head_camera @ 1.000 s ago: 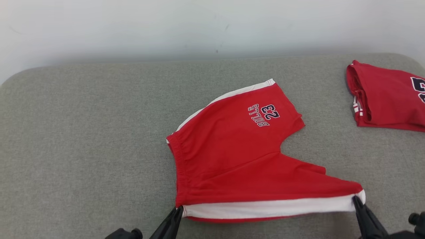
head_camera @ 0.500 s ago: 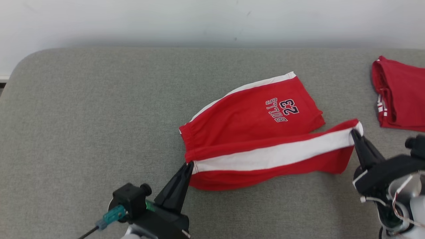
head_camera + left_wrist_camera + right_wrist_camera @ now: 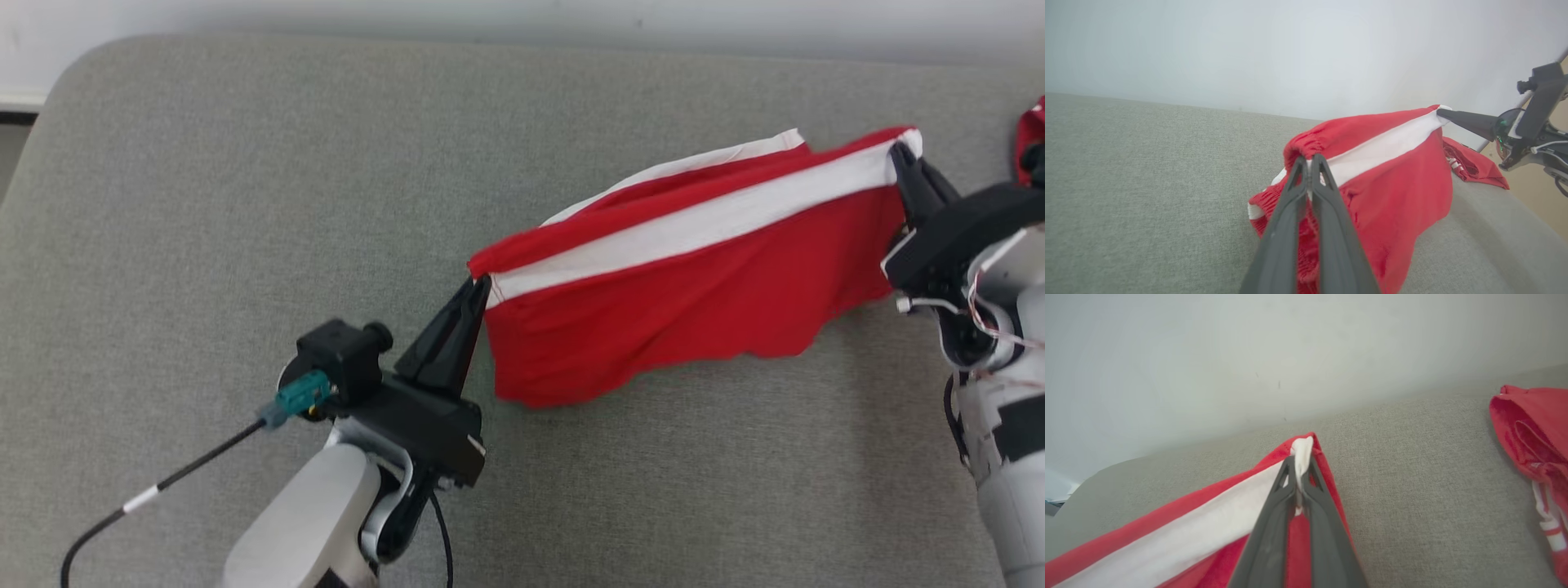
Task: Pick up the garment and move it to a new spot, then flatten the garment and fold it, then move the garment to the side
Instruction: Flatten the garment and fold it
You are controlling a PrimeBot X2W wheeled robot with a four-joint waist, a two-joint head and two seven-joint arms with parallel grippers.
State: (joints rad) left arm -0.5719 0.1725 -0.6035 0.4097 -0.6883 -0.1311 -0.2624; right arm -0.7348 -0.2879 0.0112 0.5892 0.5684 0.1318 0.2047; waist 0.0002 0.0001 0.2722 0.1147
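Observation:
The garment is a pair of red shorts (image 3: 678,302) with a white side stripe, held up between both grippers over the grey cushion (image 3: 245,204). My left gripper (image 3: 482,282) is shut on the elastic waistband corner, its closed tips seen biting the cloth in the left wrist view (image 3: 1308,157). My right gripper (image 3: 898,147) is shut on the leg hem at the white stripe's end, pinched the same way in the right wrist view (image 3: 1299,461). The raised leg hangs folded over the other leg, and its lower edge (image 3: 571,392) drapes to the cushion. The printed number is hidden.
A second red garment (image 3: 1531,433), folded, lies on the cushion to the right; its edge (image 3: 1030,131) shows beside my right arm. A pale wall (image 3: 522,12) runs behind the cushion. The cushion's rounded left corner (image 3: 73,65) drops off to the floor.
Both grippers have lifted the near leg of the shorts and carried it away from me over the far leg, covering the printed number. The head camera has tilted down.

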